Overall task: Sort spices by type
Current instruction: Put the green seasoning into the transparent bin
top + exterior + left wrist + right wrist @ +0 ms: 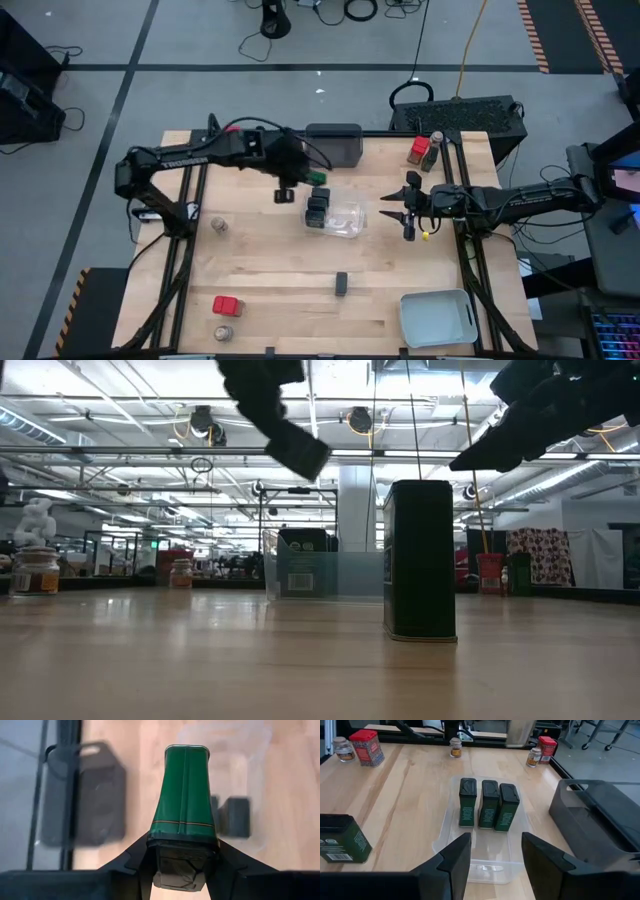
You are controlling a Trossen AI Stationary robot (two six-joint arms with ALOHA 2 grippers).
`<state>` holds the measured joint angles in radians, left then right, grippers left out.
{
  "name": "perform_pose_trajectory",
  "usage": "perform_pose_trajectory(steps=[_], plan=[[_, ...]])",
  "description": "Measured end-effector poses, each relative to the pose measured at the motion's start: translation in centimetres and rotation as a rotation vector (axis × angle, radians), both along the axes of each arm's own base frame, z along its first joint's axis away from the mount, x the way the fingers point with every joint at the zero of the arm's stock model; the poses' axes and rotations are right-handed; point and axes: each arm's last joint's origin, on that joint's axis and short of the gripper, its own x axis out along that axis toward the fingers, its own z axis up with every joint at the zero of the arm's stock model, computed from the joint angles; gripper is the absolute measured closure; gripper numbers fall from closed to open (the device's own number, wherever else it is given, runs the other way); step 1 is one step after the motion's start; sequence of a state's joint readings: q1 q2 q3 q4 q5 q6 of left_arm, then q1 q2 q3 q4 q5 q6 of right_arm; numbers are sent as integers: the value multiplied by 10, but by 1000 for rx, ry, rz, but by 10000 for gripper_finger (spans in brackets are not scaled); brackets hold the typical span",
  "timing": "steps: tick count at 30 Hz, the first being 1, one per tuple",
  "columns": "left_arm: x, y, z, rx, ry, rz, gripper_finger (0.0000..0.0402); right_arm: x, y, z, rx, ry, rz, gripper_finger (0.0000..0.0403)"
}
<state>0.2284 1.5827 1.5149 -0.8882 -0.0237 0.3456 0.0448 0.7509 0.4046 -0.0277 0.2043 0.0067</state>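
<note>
My left gripper [290, 186] hangs above the table between the dark grey tray and the clear tray, shut on a green tin with a black lid [184, 795]. The tin also shows green beside the gripper in the high view [318, 177]. Three more black-lidded tins [489, 804] lie side by side in the clear tray [487, 865]. Another tin [420, 560] stands upright on the table toward the near edge [341, 284]. My right gripper [495, 865] is open and empty, hovering at the clear tray's right end [405, 212]. My left gripper pinches the green tin between its two fingers at the black lid end [181, 862]. The green body sticks out beyond the fingertips, along them. The fingers slant downward from above. The tin is lifted clear of the table.
Dark grey tray [333, 145] at the far edge, pale grey tray [437, 318] at the near right corner. A red block [226, 304] and a jar [223, 331] sit near left, a jar [218, 225] at mid left, a red block and a jar [425, 150] far right.
</note>
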Motion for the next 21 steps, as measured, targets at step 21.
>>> perform_pose_trajectory(steps=[21], plan=[[114,-15,-55,12,187,-279,261,-10,-1,21,-6,218,-8,245]])
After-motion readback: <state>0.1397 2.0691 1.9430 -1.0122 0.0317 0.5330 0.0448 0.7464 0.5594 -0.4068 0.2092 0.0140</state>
